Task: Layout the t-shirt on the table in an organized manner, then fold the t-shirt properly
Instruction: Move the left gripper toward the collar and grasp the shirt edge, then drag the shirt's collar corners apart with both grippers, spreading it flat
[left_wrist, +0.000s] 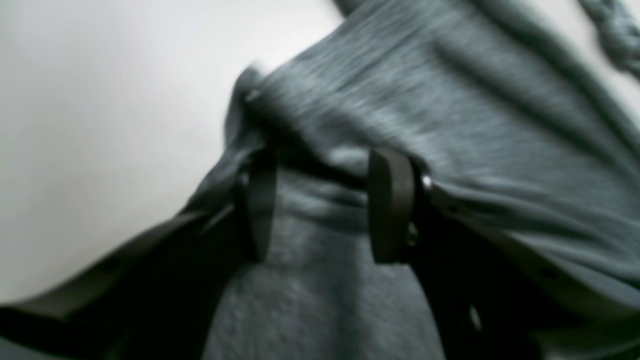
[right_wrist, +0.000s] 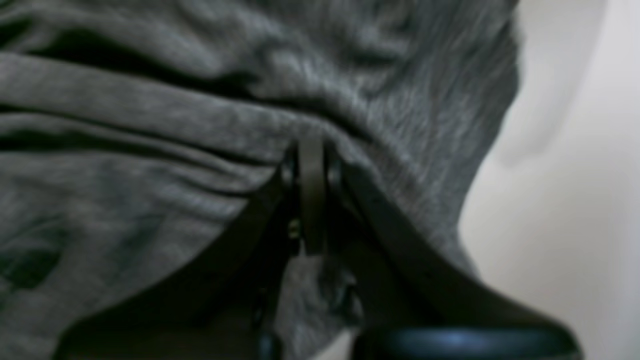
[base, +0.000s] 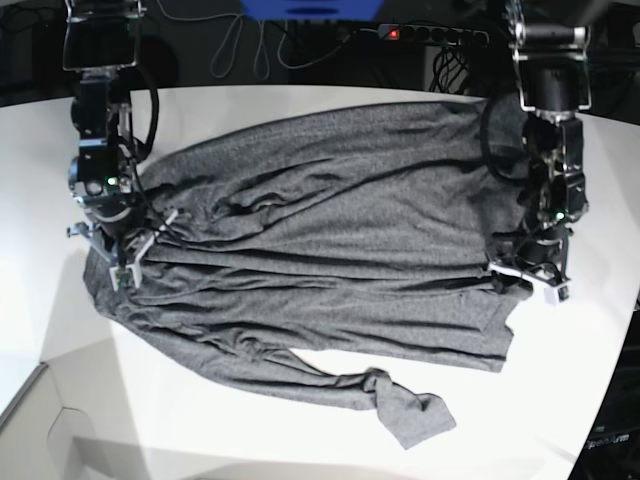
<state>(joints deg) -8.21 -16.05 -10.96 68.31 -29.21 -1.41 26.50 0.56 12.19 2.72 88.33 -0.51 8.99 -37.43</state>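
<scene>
Broadly, wrinkled dark-grey t-shirt (base: 330, 260) lies spread across table (base: 560, 400)

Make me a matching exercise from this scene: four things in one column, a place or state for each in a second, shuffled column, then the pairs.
Things
1. left tool
2. right tool
3. t-shirt
4. table

Places or states
A. white, bare along the near edge
B. fingers apart, a fold of grey cloth between them
C. spread out but wrinkled, one sleeve trailing toward the near edge
D. fingers pressed together on a pinch of cloth

Pairs: 1-B, 2-D, 3-C, 4-A
</scene>
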